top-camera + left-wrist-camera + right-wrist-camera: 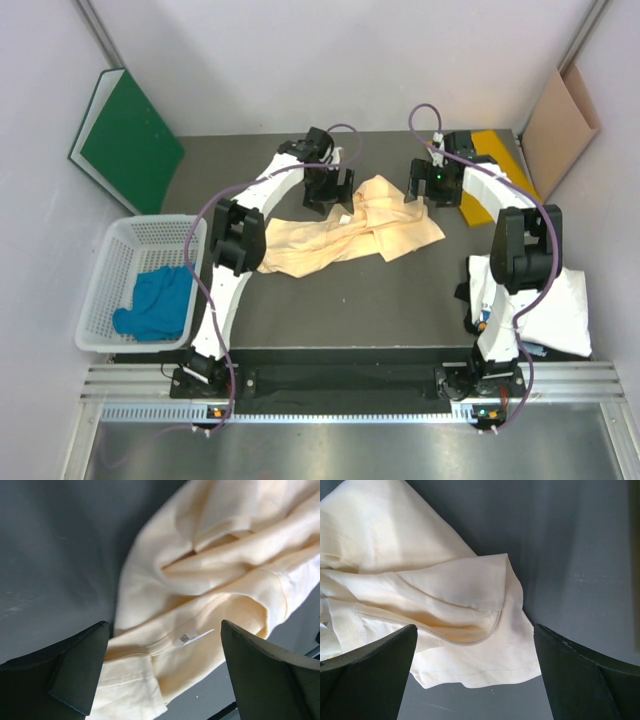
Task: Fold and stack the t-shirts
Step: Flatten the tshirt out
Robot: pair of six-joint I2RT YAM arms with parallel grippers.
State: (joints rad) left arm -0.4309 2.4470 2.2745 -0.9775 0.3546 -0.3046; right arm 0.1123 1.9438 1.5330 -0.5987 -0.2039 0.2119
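A pale peach-yellow t-shirt (345, 235) lies crumpled in the middle of the dark table. My left gripper (331, 203) hangs open over its far left part, and the cloth and a small white label (192, 636) show between its fingers (164, 630). Over the shirt's far right corner my right gripper (424, 193) is open too, with a hemmed edge (485, 672) lying loose below its jaws (475, 630). A teal-blue t-shirt (155, 303) sits bunched in the white basket (110, 262). Folded at the near right lies a white t-shirt (560, 310), partly hidden by the right arm.
A flat bright-yellow folder (492, 178) lies at the far right, partly under the right arm. A green board (125, 140) leans at the back left and a piece of cardboard (560, 120) at the back right. Bare table (350, 310) lies in front of the peach shirt.
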